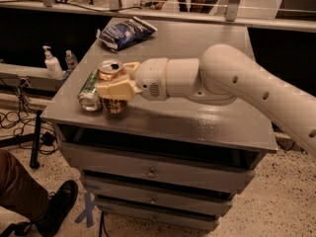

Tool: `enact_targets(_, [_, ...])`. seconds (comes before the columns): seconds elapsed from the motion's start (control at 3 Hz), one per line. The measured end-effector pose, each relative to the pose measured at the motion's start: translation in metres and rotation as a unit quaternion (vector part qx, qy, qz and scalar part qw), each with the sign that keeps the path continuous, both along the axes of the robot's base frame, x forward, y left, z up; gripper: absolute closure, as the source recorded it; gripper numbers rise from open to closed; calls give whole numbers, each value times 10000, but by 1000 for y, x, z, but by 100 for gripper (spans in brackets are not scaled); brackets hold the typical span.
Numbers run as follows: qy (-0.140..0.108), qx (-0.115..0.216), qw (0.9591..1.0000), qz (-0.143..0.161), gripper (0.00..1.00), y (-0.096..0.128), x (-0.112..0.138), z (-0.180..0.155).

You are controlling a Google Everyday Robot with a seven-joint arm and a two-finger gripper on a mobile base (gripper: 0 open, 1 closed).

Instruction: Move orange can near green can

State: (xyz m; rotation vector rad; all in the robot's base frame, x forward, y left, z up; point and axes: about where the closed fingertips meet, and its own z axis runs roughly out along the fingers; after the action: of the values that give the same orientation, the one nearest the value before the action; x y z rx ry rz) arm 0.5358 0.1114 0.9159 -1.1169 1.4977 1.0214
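1. The grey cabinet top (pixel 197 117): I am working at its near-left corner, close to both edges. Anything I knock here could go over and drop to the floor.
2. My arm (pixel 232 78) reaches in from the right, low over the top. I judge a careless pull-back could drag what I have just placed.
3. The blue chip bag (pixel 126 32) lies at the far side, well apart, so it is little worry.
4. The green can (pixel 89 88) lies on its side just left of my load; I cannot tell whether they touch. Lying so, it would likely roll at a nudge, toward the left edge.
5. The orange can (pixel 109 70) is upright, low over the top. I cannot tell whether its base rests there. Let go early or tilted, it may topple against its neighbour.
6. My gripper (pixel 112 80) pinches the orange can, one finger on its near side and one on its far. Spreading them may brush the green can with the near fingertip.
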Motion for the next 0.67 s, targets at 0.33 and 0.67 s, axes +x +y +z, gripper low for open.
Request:
enact_targets(0.33, [-59, -53, 9999, 97, 83, 4, -4, -12])
enact_targets(0.67, [-111, -31, 9997, 202, 64, 7, -7, -20])
